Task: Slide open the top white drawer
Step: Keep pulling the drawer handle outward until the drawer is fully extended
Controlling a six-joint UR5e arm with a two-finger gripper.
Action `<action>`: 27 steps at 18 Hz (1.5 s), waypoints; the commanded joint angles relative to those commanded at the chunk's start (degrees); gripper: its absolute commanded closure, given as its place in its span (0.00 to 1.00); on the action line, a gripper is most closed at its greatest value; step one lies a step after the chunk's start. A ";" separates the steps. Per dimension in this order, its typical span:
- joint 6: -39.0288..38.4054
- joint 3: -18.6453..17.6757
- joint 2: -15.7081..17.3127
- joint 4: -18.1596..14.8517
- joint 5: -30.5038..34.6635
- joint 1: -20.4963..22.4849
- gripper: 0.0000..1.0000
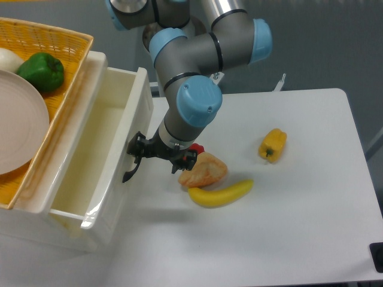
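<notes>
While the arm reaches down from the upper centre, its gripper (139, 156) is wide open beside the curved black handle (132, 165). At left of frame, the top white drawer (90, 161) stands pulled well out, glossy, its interior bare.

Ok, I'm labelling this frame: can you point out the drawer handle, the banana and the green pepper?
handle (130, 172), fixed camera, on its lower curved black end.
banana (220, 194), fixed camera, on its middle.
green pepper (40, 70), fixed camera, on its glossy body in the basket.
</notes>
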 joint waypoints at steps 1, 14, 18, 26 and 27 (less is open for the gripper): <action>0.00 0.09 0.00 0.00 0.09 0.00 0.00; 1.32 1.76 -1.05 0.00 0.09 1.93 0.00; 1.67 2.29 -1.41 -0.09 0.09 2.55 0.00; 2.64 2.55 -1.49 0.00 0.18 3.69 0.00; 2.64 2.55 -1.49 0.00 0.18 3.78 0.00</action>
